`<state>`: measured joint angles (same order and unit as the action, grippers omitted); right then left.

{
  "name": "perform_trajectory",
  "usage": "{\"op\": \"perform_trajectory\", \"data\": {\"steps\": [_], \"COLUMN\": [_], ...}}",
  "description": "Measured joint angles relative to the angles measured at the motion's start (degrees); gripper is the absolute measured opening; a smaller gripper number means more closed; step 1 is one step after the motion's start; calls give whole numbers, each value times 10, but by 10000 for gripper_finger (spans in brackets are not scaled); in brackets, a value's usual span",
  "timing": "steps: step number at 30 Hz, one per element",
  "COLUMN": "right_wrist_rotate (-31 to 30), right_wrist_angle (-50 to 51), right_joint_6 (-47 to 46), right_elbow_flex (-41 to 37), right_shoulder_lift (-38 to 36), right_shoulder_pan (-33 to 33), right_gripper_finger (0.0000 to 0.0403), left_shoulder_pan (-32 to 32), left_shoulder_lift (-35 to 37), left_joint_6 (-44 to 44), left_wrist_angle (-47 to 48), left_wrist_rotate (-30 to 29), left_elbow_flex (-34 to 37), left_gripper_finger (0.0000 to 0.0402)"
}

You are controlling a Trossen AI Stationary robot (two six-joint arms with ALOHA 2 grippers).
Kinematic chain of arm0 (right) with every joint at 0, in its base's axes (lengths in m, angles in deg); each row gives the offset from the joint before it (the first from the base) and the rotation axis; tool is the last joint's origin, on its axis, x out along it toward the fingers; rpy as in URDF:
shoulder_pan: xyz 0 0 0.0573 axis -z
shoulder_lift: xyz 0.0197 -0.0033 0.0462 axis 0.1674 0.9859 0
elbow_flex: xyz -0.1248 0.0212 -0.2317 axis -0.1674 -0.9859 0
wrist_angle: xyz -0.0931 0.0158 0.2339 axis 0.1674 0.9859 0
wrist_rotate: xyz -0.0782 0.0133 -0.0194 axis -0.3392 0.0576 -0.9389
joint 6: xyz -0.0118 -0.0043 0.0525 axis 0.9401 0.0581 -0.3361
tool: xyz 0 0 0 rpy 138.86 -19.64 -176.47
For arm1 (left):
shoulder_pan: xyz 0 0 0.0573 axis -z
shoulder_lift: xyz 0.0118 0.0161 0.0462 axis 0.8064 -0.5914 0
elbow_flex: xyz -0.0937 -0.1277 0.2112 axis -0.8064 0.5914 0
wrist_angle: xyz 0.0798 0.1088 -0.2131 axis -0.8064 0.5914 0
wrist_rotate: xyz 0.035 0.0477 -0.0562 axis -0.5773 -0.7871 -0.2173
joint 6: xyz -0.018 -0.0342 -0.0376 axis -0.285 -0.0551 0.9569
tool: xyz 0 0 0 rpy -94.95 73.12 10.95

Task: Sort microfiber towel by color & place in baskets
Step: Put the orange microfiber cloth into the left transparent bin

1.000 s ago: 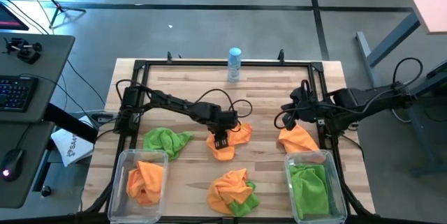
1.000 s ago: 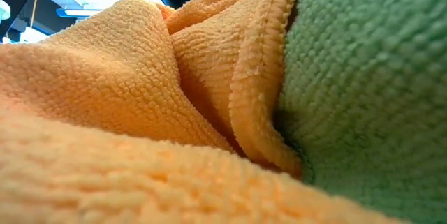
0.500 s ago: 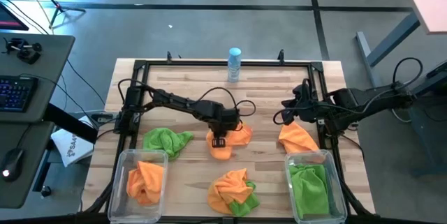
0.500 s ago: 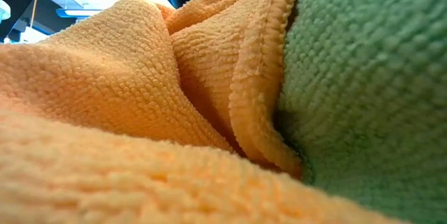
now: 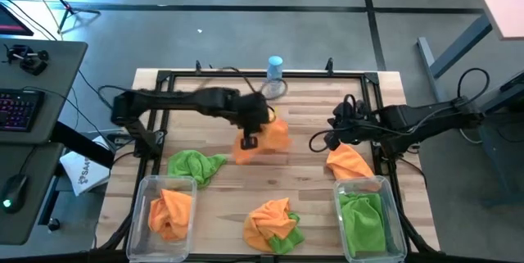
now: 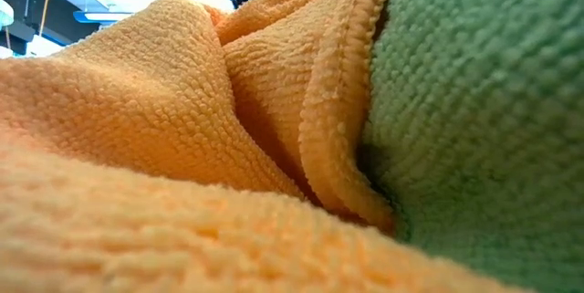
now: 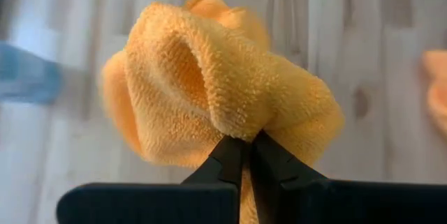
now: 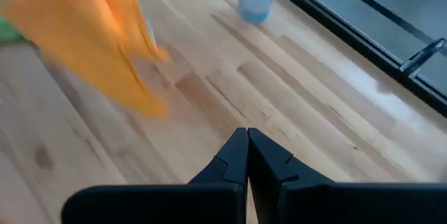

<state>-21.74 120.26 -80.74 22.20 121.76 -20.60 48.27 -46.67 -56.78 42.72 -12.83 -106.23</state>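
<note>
My left gripper (image 5: 248, 139) is raised over the middle of the table and shut on an orange towel (image 5: 268, 137), which bulges past its fingertips (image 7: 249, 144) in the left wrist view. My right gripper (image 5: 318, 142) hovers shut and empty right of centre (image 8: 246, 140). Beside it an orange towel (image 5: 350, 163) lies on the table. A green towel (image 5: 195, 165) lies at the left. An orange-and-green heap (image 5: 274, 224) lies at the near edge and fills the low view (image 6: 182, 147). The left basket (image 5: 148, 188) holds orange cloth and the right basket (image 5: 385, 186) holds green cloth. My left gripper pinches a bunched fold of the orange towel (image 7: 241, 128) between its two fingertips, several layers gathered together. The fingers slant down from the table's left side. The towel hangs crumpled around and below the tips, lifted clear of the table.
A white-and-blue bottle (image 5: 274, 73) stands at the far edge, close behind the lifted towel. A black metal frame (image 5: 246, 75) runs around the table top. Bare wood shows between the heap and the baskets.
My left gripper has taken hold of the orange towel at the table's middle. It has then risen quickly and drawn a little toward the far edge. The towel has come off the wood and now hangs bunched from the fingers.
</note>
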Motion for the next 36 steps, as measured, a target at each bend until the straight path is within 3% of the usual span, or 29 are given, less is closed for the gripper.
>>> {"op": "perform_trajectory", "data": {"steps": [7, 13, 24, 28, 36], "right_wrist_rotate": [6, 47, 59, 72, 74], "right_wrist_angle": [8, 19, 16, 13, 8], "right_joint_6": [79, 124, 173, 165, 110], "right_elbow_flex": [0, 0, 0, 0, 0], "right_shoulder_lift": [19, 15, 15, 15, 15], "right_shoulder_pan": [10, 10, 10, 10, 10], "right_gripper_finger": [0, 0, 0, 0, 0], "left_shoulder_pan": [25, 91, 293, 376, 516], "left_shoulder_lift": [122, 196, 220, 219, 202], "left_joint_6": [67, 101, 364, 437, 610], "left_wrist_angle": [54, 143, 392, 410, 413], "left_wrist_rotate": [-11, -67, -90, -77, 50], "left_elbow_flex": [0, -1, -99, -122, -129], "left_gripper_finger": [0, 0, 0, 0, 0]}}
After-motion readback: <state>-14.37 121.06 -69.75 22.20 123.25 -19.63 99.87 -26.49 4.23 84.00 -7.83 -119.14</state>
